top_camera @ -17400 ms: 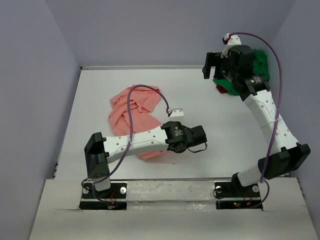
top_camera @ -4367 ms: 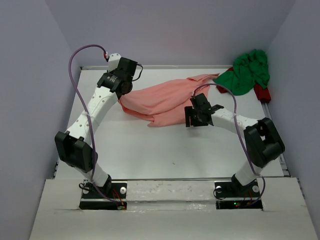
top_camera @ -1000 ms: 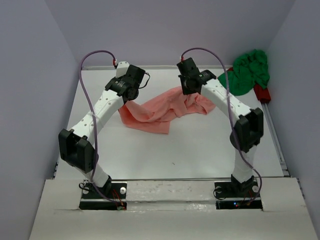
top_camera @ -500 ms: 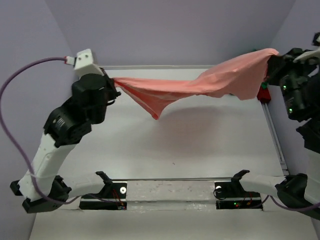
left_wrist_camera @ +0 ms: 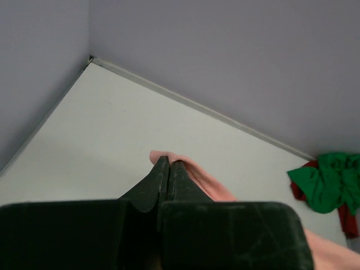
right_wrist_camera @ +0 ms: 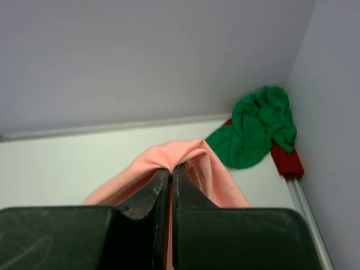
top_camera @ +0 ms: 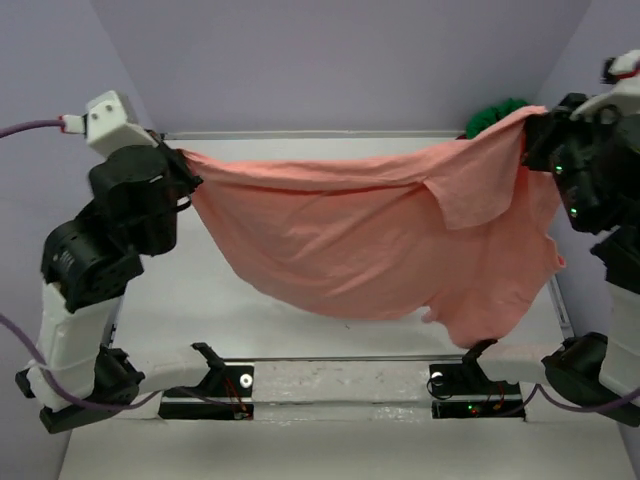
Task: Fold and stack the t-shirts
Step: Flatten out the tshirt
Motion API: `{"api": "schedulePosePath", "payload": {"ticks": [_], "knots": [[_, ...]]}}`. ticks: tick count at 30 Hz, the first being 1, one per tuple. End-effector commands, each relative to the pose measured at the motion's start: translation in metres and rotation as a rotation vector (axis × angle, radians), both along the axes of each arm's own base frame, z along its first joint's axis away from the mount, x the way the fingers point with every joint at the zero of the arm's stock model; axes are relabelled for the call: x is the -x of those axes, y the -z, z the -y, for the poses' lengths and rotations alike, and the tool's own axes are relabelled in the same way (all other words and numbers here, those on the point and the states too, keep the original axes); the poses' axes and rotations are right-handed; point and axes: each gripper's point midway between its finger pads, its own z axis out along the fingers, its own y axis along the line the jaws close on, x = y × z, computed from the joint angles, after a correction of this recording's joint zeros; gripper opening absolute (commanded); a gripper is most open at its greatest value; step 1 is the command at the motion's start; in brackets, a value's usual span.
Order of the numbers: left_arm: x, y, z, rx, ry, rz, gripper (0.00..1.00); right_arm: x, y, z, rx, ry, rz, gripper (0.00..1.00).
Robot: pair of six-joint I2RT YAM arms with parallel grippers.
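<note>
Jaws pinched tight on salmon pink t-shirt point(left_wrist_camera: 201, 179) edge, green t-shirt point(left_wrist_camera: 329, 185) bunched in far corner

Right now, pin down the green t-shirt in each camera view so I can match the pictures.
Top external: the green t-shirt peeks out at the top right, mostly hidden behind the hanging salmon pink t-shirt.
Left wrist: the green t-shirt lies bunched at the right edge.
Right wrist: the green t-shirt lies bunched right of centre, near the right wall.
Shared landmark: the salmon pink t-shirt, seen in all three.
</note>
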Motion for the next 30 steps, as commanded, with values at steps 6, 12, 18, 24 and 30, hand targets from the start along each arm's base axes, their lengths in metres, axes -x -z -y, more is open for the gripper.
{"api": "schedulePosePath", "payload": {"ticks": [6, 12, 18, 24, 30], "knots": [[-0.087, 0.157, 0.049, -0.298, -0.086, -0.404, 0.00, -0.080, 0.136, -0.055, 0.119, 0.023, -0.354, 0.00], [-0.139, 0.202, 0.021, -0.340, -0.195, -0.542, 0.00, -0.137, 0.187, -0.073, 0.191, 0.068, -0.467, 0.00], [-0.179, 0.222, -0.010, -0.369, -0.276, -0.634, 0.00, -0.210, 0.217, -0.069, 0.239, 0.086, -0.540, 0.00], [-0.215, 0.268, -0.032, -0.383, -0.333, -0.724, 0.00, -0.276, 0.272, -0.081, 0.255, -0.045, -0.635, 0.00], [-0.241, 0.314, -0.046, -0.371, -0.374, -0.797, 0.56, -0.330, 0.300, -0.083, 0.242, -0.087, -0.620, 0.00]]}}
